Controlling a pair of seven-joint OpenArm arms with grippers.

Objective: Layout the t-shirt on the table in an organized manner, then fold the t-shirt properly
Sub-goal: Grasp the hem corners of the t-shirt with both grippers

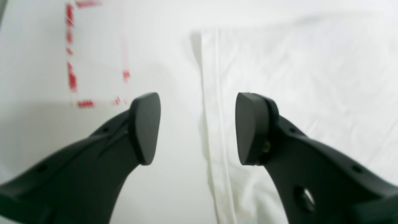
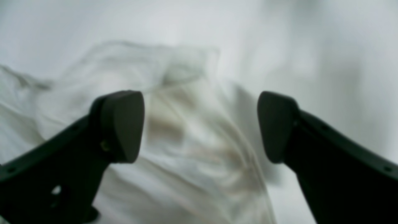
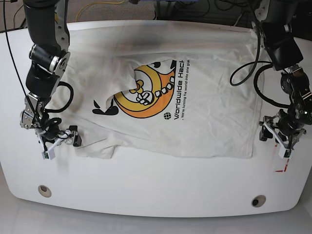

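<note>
T-shirt (image 3: 195, 107) flat on table (image 3: 146, 190), part rumpled.

Left gripper (image 1: 197, 127) low, pointing down, jaws partly open, nothing between pads. Right gripper (image 2: 200, 126) also low, jaws spread wider, pads bare, nothing clamped. In base view both arms reach down from far edge, elbows bent, wrists turned inward, one at each side, well apart.

Bare table (image 3: 146, 187) lies free along the near edge below the t-shirt (image 3: 209, 117).
</note>
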